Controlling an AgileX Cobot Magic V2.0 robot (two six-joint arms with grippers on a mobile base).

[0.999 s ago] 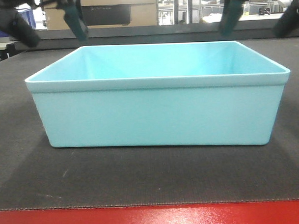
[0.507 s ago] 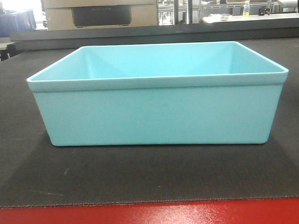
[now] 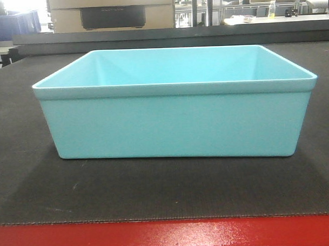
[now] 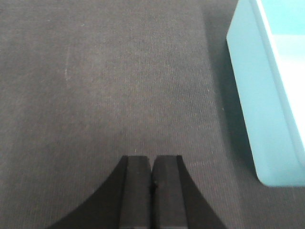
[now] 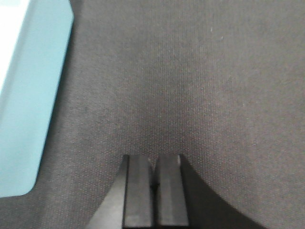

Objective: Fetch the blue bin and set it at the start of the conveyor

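Note:
The blue bin (image 3: 175, 122) is a light turquoise tub standing upright and empty on the dark grey woven conveyor belt (image 3: 156, 191), just behind the belt's red edge strip (image 3: 168, 237). My left gripper (image 4: 152, 160) is shut and empty above bare belt; the bin's wall (image 4: 259, 95) lies to its right. My right gripper (image 5: 153, 158) is shut and empty above bare belt; the bin's wall (image 5: 33, 95) lies to its left. Neither gripper touches the bin. Neither shows in the front view.
Behind the belt stand a cardboard box with a dark opening (image 3: 112, 14), a dark blue crate (image 3: 15, 23) at the far left, and shelving and tables (image 3: 247, 12) at the back right.
Two seconds ago both grippers hung over the bin's far corners in the front view; they have left that view. The bin has shifted very slightly to the right.

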